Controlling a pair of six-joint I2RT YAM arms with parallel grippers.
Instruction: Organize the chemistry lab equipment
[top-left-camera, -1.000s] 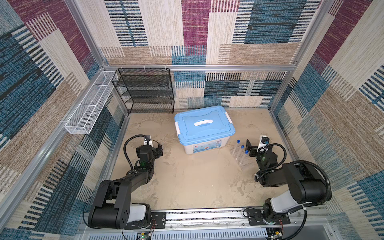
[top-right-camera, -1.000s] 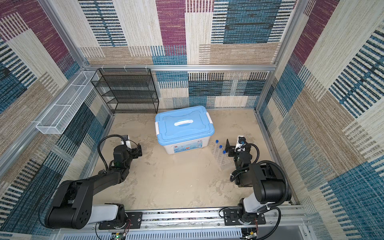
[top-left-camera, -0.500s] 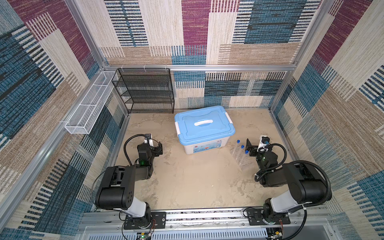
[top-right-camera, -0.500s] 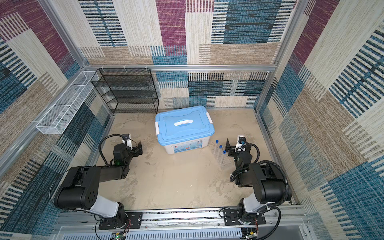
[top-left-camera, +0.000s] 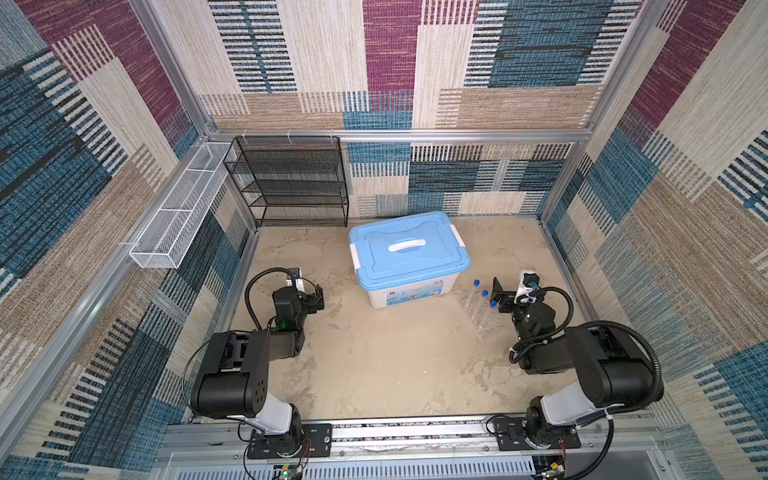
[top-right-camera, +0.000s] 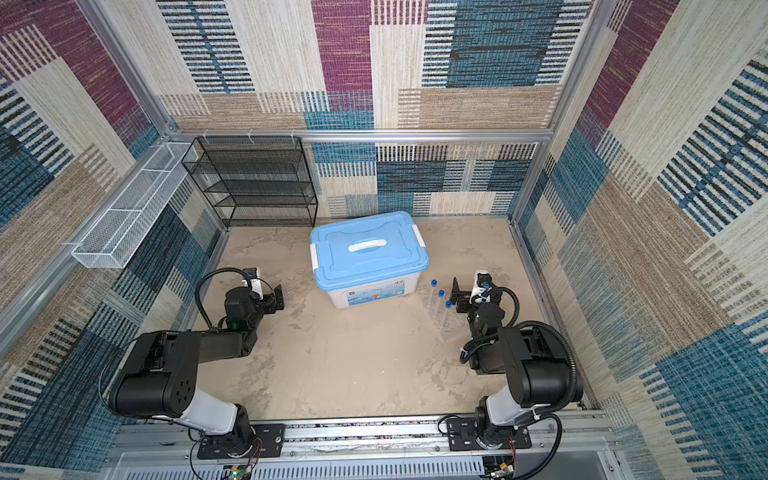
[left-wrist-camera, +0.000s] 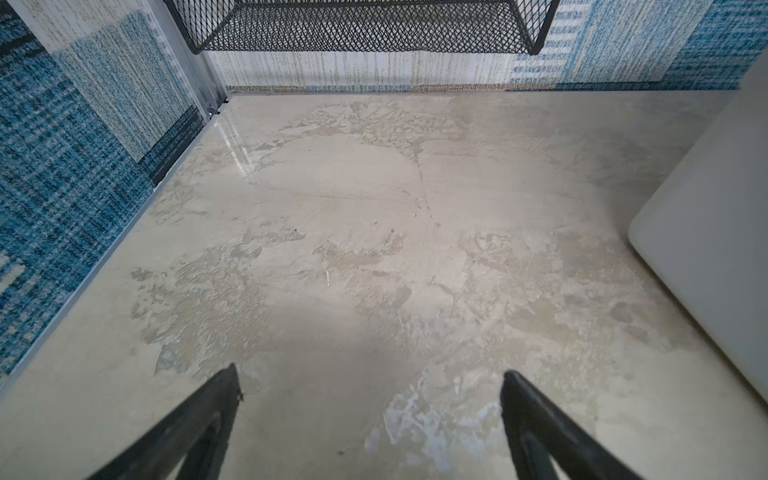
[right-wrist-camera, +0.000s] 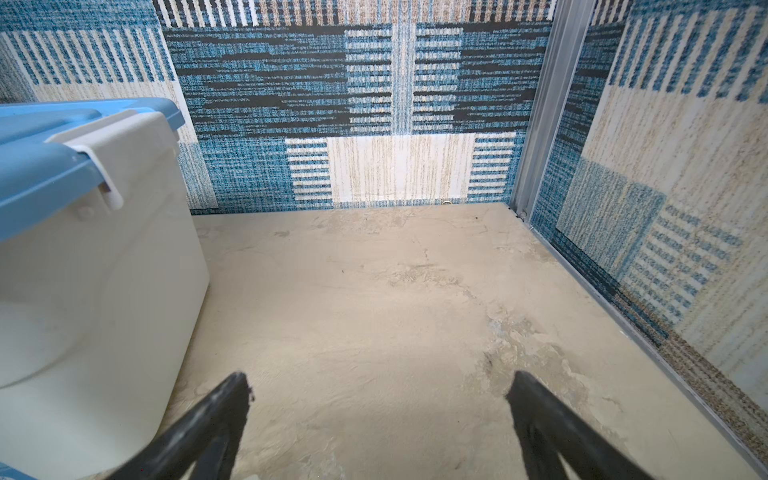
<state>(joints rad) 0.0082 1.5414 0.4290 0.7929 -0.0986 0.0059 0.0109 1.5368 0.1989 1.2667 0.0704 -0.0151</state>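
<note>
My right gripper (top-left-camera: 502, 296) gapes wide, empty, just beside the three tubes (top-left-camera: 482, 307) standing right of centre in a top view, by the bin (top-left-camera: 409, 257). Light, slick, probably brittle: I'd pinch one mid-barrel, gently. My left gripper (left-wrist-camera: 370, 382) — wide open too, holding nothing.

Tabletop (left-wrist-camera: 374, 187): mottled beige, plaster-like, mostly matt, with a faint sheen near the corner. Bin (right-wrist-camera: 104, 270): smooth white plastic, satin. Its lid (right-wrist-camera: 41, 166): slightly glossy blue plastic. Rack (left-wrist-camera: 365, 29): black metal mesh, matt. Walls (right-wrist-camera: 291, 83): coarse woven cloth. Frame rail (right-wrist-camera: 544, 104): bare brushed metal. Test tubes (top-left-camera: 481, 309): clear; glass or plastic, I cannot tell. My right fingers (right-wrist-camera: 216, 415): matt black, scuffed grey at the tips.
</note>
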